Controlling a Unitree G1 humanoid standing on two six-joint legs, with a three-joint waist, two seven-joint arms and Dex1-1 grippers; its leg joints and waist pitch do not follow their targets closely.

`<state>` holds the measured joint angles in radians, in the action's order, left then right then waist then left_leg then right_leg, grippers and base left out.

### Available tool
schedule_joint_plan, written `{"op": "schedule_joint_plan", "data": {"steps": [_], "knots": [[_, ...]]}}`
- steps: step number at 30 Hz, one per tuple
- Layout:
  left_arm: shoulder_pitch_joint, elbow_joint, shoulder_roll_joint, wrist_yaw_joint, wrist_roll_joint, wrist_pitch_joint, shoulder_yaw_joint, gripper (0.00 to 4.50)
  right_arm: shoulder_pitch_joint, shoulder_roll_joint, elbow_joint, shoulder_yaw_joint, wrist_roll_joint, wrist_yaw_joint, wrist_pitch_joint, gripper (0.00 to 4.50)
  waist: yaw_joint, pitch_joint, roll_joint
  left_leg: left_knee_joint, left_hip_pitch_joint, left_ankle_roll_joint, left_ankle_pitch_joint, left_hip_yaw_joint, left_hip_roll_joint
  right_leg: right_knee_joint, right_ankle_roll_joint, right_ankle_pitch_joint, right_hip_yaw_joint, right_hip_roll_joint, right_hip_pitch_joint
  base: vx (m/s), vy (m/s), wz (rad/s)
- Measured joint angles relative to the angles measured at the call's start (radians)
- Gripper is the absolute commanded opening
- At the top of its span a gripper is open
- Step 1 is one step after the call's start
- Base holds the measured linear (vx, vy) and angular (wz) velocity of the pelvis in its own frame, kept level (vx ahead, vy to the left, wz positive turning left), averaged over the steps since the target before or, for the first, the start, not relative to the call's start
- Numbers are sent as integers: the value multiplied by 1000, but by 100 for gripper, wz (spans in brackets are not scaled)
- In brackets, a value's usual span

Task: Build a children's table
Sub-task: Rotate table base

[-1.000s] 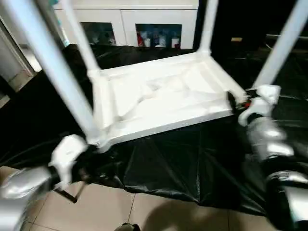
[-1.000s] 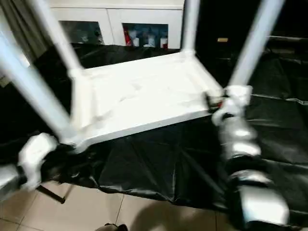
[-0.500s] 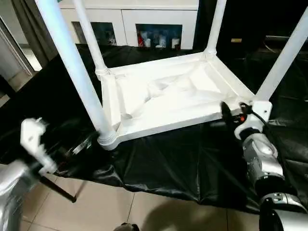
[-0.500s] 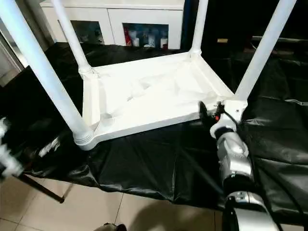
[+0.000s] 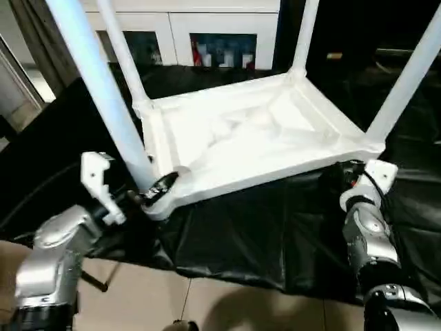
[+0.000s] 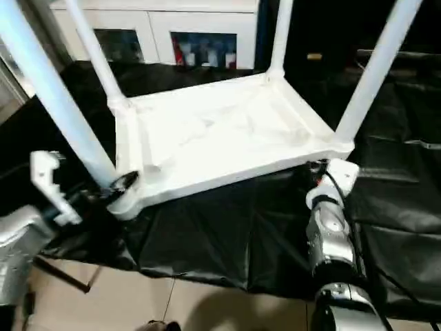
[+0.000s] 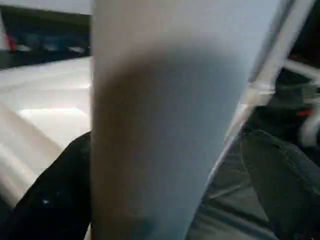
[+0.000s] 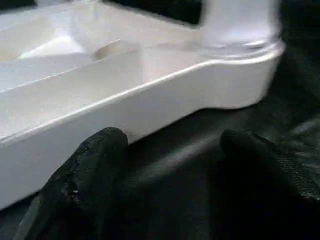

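Turning to the table (image 5: 241,141) first, we see it lying upside down on a black sheet (image 5: 262,227), its rectangular top flat on the sheet and all four legs standing up from the round corner sockets. It seems assembled, so we judge the step in hand to be gripping it for lifting or flipping upright.

Our left gripper (image 5: 148,189) sits at the near left corner, its black fingers spread around the base of the near left leg (image 5: 103,89) where it meets the socket; the wrist view puts that leg between the spread fingers, not yet pinched. Our right gripper (image 8: 170,165) is just beside the near right corner, fingers (image 8: 85,170) apart and empty, resting low on the sheet below the top's edge.

To do this well, we should close the left fingers squarely on the tube near the socket, where it is stiffest, and slide the right fingers under the rim before lifting, so both sides rise together.

The plastic is white, smooth and slightly glossy, likely slippery. The legs are long round tubes; the underside is moulded with shallow ribs and a raised rim. The sheet is thin, shiny and wrinkled, and could drag or snag. Behind stands a white cabinet (image 5: 172,31) with glass doors, over a tiled floor (image 5: 227,307).
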<state>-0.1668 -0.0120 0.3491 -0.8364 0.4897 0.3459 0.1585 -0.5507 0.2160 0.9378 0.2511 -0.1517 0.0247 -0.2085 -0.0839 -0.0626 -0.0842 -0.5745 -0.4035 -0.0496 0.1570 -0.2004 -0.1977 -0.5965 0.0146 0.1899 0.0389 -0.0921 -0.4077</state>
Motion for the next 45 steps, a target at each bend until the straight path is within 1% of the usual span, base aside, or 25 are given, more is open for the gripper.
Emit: {"op": "schedule_joint_plan", "data": {"steps": [2, 4, 6, 9, 12, 15, 17, 18, 21, 25, 27, 31, 35, 39, 45], "knots": [[3, -40, 4, -37, 44, 53, -21, 448, -23, 10, 31, -12, 8, -23, 14, 362, -1, 0, 0, -2, 0, 0, 0, 0, 0, -1, 0, 0, 0, 0, 0, 0, 0, 0], [5, -82, 9, -81, 90, 107, -57, 448, -50, 10, 62, -26, 17, -52, 32, 362, 0, 0, 1, -4, 0, 0, 0, 0, 0, -3, 0, 0, -1, 0, 0, 0, 0, 0], [5, -113, 14, -117, 126, 141, -87, 448, -68, 6, 83, -40, 30, -74, 38, 362, 6, -1, 1, -5, 0, 0, 0, 0, -1, -5, 0, 0, -1, 0, 0, 0, 0, 0], [4, -143, 17, -144, 177, 190, -103, 448, -95, 8, 110, -53, 40, -104, 48, 362, 14, -3, 6, -5, 1, 0, 0, 0, -2, -10, 0, 0, 0, 0, -1, 0, 0, 0], [-7, -151, -3, -146, 193, 208, -119, 448, -121, 11, 139, -61, 48, -130, 50, 362, 23, -4, 7, -10, 1, 0, 0, 0, -3, -15, 0, 0, 0, 0, -2, 0, 0, 0], [-43, -152, -35, -147, 194, 219, -154, 448, -134, -1, 154, -71, 54, -165, 50, 362, 29, -5, 10, -13, 1, 0, 0, 0, -4, -17, -1, 0, 0, 0, -2, 0, 0, 0], [-65, -146, -57, -150, 190, 221, -181, 448, -147, -8, 166, -92, 72, -187, 50, 362, 39, -5, 12, -15, 1, 0, 0, 0, -4, -17, -2, -2, 0, 0, -2, 0, 0, 0], [-83, -138, -65, -153, 188, 221, -199, 448, -154, -17, 166, -106, 84, -203, 50, 362, 46, -5, 13, -15, 1, 0, 0, 0, -4, -17, -4, -2, 1, 0, -2, 0, 0, 0], [-129, -105, -102, -153, 180, 215, -235, 448, -161, -46, 166, -137, 97, -233, 50, 362, 57, -4, 15, -16, 2, 0, 0, 0, -5, -17, -5, -4, 1, 0, -3, 0, 0, 0], [-176, -68, -145, -153, 165, 197, -264, 448, -170, -66, 175, -154, 113, -267, 49, 362, 57, -5, 19, -17, 2, 0, 0, 1, -5, -19, -6, -4, 1, 1, -7, 0, 0, 0], [-229, -2, -187, -151, 138, 169, -276, 448, -190, -67, 197, -162, 125, -273, 49, 362, 52, -6, 20, -17, 1, 0, 0, 0, -5, -19, -7, -5, 1, 0, -8, 0, 0, 0], [-285, 59, -232, -143, 105, 134, -297, 448, -202, -81, 205, -173, 127, -294, 49, 362, 53, -6, 22, -18, 1, 0, 0, 0, -5, -18, -8, -5, 1, 0, -8, 0, 0, 0], [-305, 85, -258, -142, 99, 112, -322, 448, -202, -84, 205, -178, 127, -314, 49, 362, 51, -6, 22, -18, 1, 0, 0, 0, -6, -18, -8, -5, 1, 0, -8, 0, 0, 0], [-328, 128, -302, -143, 65, 76, -344, 448, -202, -88, 206, -180, 128, -344, 49, 362, 50, -6, 22, -19, 1, 0, 0, 0, -6, -19, -8, -6, 1, 1, -8, 0, 0, 0], [-349, 174, -330, -139, 24, 25, -372, 448, -202, -102, 206, -191, 129, -386, 46, 362, 49, -6, 22, -20, 1, 0, 0, 0, -7, -19, -8, -6, 2, 1, -7, 0, 0, 0]]}}
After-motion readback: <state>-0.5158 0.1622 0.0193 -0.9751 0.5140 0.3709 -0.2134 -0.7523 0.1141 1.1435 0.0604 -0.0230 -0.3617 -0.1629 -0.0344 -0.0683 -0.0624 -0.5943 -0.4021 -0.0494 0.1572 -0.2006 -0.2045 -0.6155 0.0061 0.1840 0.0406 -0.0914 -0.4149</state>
